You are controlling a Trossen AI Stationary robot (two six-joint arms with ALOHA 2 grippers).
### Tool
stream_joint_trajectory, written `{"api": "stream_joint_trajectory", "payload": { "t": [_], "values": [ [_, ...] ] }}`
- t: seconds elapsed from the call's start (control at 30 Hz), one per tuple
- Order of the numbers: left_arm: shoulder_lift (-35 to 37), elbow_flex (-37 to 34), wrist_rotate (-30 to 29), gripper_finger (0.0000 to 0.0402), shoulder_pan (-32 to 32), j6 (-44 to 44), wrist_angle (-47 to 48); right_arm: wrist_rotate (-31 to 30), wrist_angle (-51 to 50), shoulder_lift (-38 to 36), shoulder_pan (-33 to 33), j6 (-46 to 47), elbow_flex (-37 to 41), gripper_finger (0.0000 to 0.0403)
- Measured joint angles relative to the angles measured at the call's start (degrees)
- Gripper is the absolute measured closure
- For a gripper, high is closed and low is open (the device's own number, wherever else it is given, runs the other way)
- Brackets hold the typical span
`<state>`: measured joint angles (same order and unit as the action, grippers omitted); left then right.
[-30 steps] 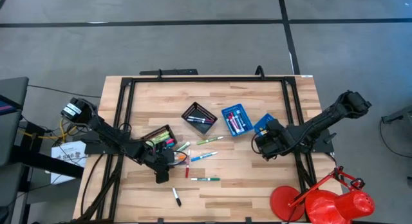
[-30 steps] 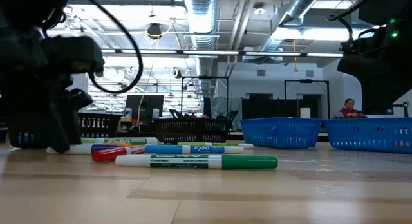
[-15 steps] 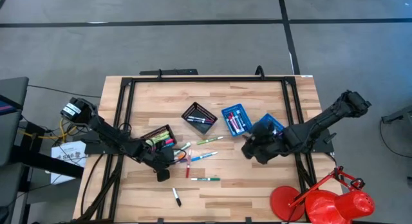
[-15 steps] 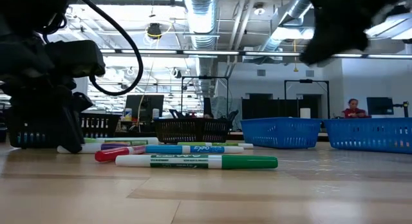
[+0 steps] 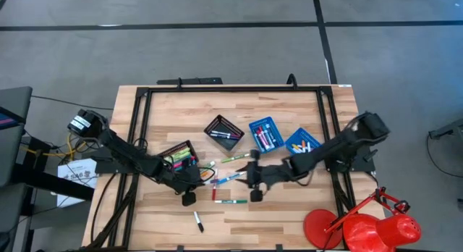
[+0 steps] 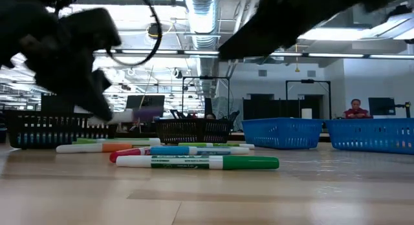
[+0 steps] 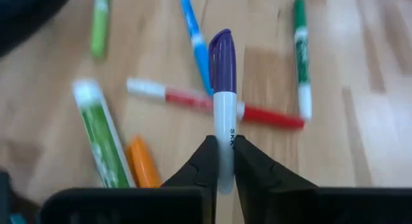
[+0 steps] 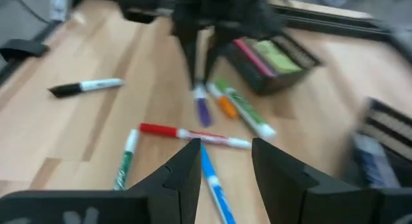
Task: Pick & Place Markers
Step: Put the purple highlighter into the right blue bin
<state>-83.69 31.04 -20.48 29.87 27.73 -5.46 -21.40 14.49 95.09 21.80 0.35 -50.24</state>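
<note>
High view: the light wooden slatted table carries a black mesh tray at its centre. The left gripper sits toward the left arm's side of that tray, beside a second black tray filled with markers. The right gripper is on the tray's near side, above loose markers, including a green-capped white marker.

Low view: the green-capped marker lies nearest the camera, with a red-capped one and a blue one behind it. The black mesh tray stands farther back.

Left wrist view: the left gripper is clamped on a purple-capped white marker, lifted clear of the tabletop; the red marker lies below it.

Right wrist view: the right gripper has its fingers parted and empty, above the blue marker.
</note>
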Motion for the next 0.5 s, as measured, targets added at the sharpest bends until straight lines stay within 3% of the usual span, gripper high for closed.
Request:
{"api": "stream_joint_trajectory", "payload": {
  "t": [0.2,0.5],
  "values": [
    [4.5,0.5,-5.1,0.0368,-0.2,-3.9,-0.5,11.2,5.7,8.1,-5.4,2.2,-2.2,0.0272],
    [7.4,0.5,-6.6,0.0365,-0.8,-10.8,-4.2,14.0,5.9,14.6,-8.2,2.2,-9.4,0.0238]
  ]
}}
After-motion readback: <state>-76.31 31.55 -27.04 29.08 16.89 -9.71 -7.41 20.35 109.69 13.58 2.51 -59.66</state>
